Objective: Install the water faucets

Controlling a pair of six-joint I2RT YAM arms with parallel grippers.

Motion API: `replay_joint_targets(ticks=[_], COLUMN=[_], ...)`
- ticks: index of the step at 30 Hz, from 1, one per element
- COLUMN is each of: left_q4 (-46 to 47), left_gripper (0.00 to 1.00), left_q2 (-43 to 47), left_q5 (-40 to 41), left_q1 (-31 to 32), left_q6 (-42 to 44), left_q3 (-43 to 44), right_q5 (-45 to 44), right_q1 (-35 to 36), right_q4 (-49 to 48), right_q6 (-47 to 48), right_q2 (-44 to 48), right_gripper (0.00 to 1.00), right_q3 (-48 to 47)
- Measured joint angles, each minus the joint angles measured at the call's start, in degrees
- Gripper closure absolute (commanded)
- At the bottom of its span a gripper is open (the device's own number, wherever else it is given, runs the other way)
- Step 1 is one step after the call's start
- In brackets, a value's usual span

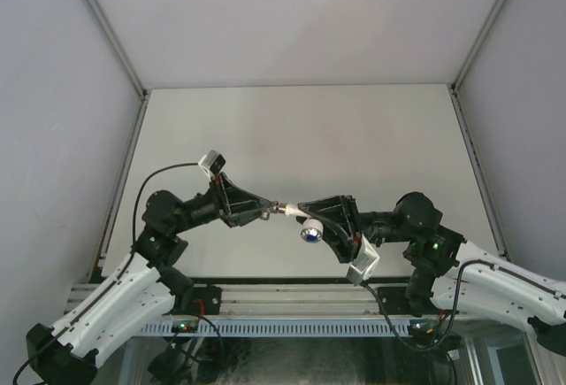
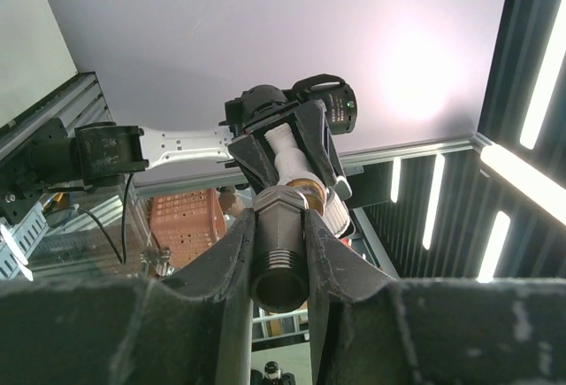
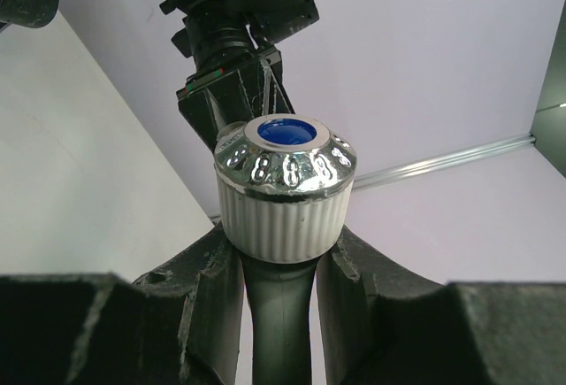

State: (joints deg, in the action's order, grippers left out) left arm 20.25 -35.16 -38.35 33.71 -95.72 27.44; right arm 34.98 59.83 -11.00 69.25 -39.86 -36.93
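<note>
The two arms meet in the air above the white table [image 1: 309, 128], near its front edge. The left gripper [image 2: 281, 226] is closed just enough to pinch the dark-grey fitting [image 2: 281, 257] between its two fingers. The fitting is short and round, with little rings cut into its end. The right gripper [image 3: 283, 243] is closed on the white tap [image 3: 285, 221] and squeezes it from both sides. The tap has a round knob [image 3: 285, 150] with ribbed white sides, a shiny silver top and a blue dot in the middle. From above, the two grippers point at each other, tip to tip, with the fitting and the tap between them. In the left wrist view the tap's thin white neck lines up with the fitting. A gold-coloured ring [image 2: 299, 188] sits where the two parts come together, and they look like they touch there
</note>
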Motion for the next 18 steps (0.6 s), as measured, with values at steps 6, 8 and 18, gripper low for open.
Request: replay_joint_targets(ticks=[6,8,18], left_q4=[-0.3,-0.3,0.7], left_gripper=[1.00,1.00,1.00], left_q2=[-0.6,-0.6,-0.9], left_q5=[-0.8,-0.9,-0.9], left_q1=[0.0,0.0,0.0], left_q6=[0.4,0.4,0.3], left_q3=[0.0,0.1,0.1], right_q5=[0.0,0.0,-0.1], right_q1=[0.0,0.0,0.0], right_q4=[-0.8,-0.8,-0.8], right_q6=[0.0,0.0,0.1], right_q2=[-1.3,-1.6,-1.7], right_gripper=[1.00,1.00,1.00], right_q3=[0.0,0.0,0.0])
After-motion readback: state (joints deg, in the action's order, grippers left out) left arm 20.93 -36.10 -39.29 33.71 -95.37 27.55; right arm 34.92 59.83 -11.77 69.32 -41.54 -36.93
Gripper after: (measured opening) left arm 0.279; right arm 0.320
